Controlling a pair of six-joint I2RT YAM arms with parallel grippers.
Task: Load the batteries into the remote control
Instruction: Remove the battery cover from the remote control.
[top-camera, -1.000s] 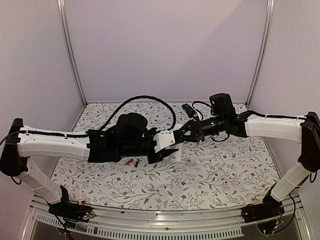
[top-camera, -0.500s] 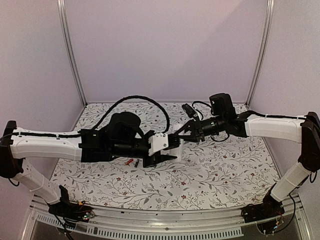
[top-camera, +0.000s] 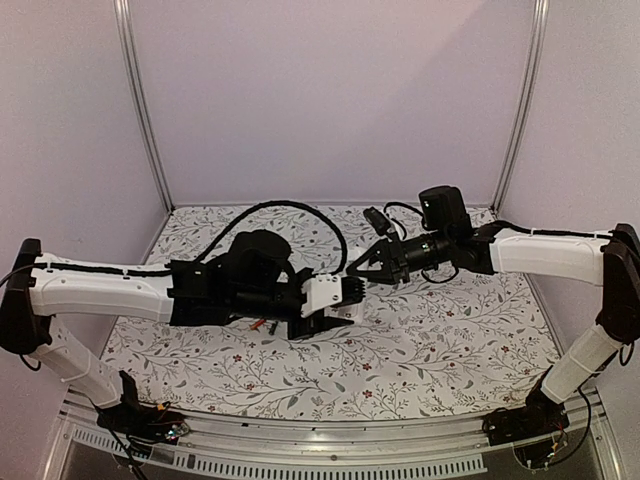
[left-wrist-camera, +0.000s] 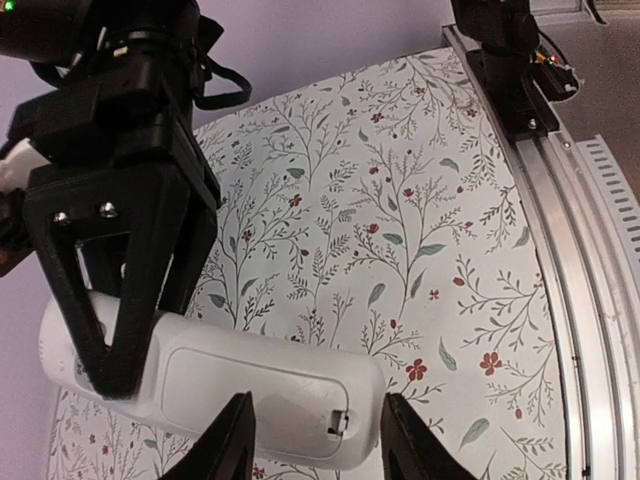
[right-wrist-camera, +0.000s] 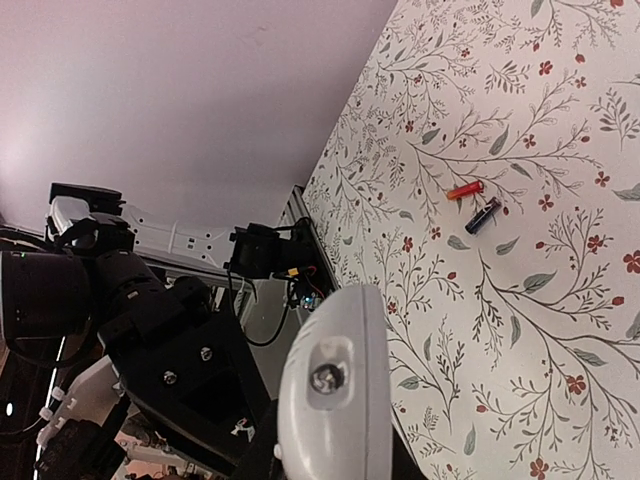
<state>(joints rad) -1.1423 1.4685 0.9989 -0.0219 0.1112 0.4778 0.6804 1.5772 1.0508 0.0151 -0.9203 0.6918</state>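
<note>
The white remote control (left-wrist-camera: 250, 385) hangs above the table with its plain back and battery cover latch facing the left wrist camera. My right gripper (top-camera: 354, 274) is shut on its far end; its black fingers (left-wrist-camera: 130, 300) clamp the remote there. My left gripper (left-wrist-camera: 320, 445) is open, its fingers straddling the latch end with a gap on the right side. In the right wrist view the remote's end (right-wrist-camera: 330, 400) with its small LED fills the jaws. Both batteries lie on the table: a red one (right-wrist-camera: 465, 190) and a dark one (right-wrist-camera: 483, 214), also under the left arm (top-camera: 262, 325).
A floral cloth (top-camera: 430, 340) covers the table. An aluminium rail (left-wrist-camera: 570, 260) runs along the near edge by the arm bases. Purple walls and metal posts (top-camera: 145, 110) close in the back. A black cable (top-camera: 290, 205) loops over the left arm.
My left gripper's jaws have widened a little and the left arm has shifted left, then back right by the remote. The right gripper has kept still, holding the remote.
</note>
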